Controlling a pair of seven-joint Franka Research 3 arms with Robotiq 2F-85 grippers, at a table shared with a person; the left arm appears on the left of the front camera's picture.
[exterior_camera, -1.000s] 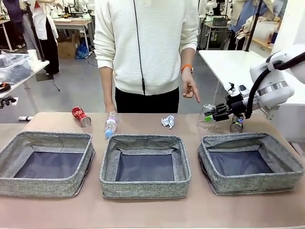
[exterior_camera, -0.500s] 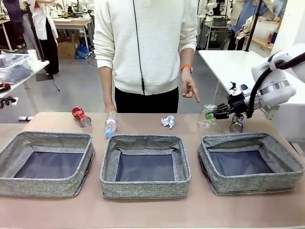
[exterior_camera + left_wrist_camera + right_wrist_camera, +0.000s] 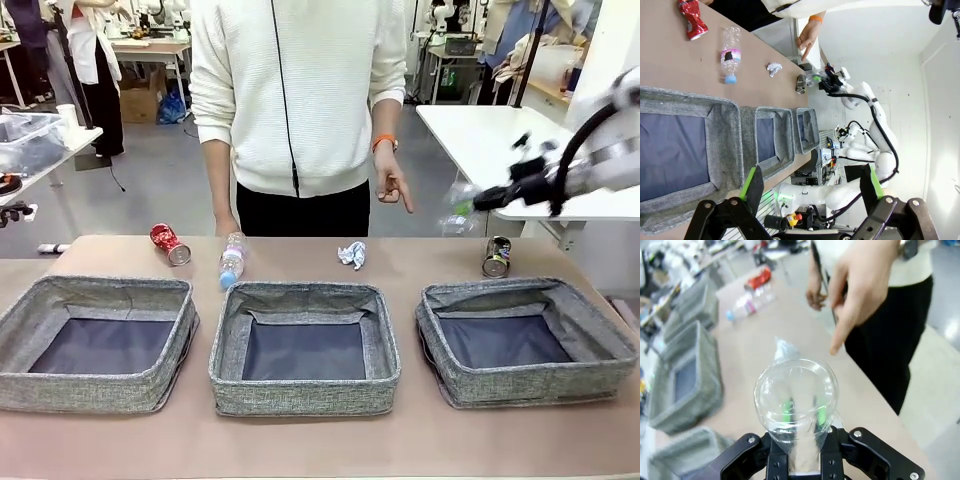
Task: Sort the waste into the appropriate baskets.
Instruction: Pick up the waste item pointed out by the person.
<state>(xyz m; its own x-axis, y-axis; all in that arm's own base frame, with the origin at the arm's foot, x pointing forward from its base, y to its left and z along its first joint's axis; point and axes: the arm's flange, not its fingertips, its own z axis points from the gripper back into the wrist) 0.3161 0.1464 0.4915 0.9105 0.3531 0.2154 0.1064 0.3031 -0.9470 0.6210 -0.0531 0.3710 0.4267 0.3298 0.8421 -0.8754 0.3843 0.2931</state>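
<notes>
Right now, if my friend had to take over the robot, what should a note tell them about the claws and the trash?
Left claw: open, holding nothing.
Right claw: shut on a clear plastic piece, held in the air beyond the right basket.
On the table behind the baskets: crushed red can, plastic bottle, paper wad, dark can.
A person's hand points downward near the lifted piece.
Done: one piece is off the table. No waste lies in the left basket, the middle basket or the right one.
Left: drop the plastic into its basket, then sort the other four.
</notes>
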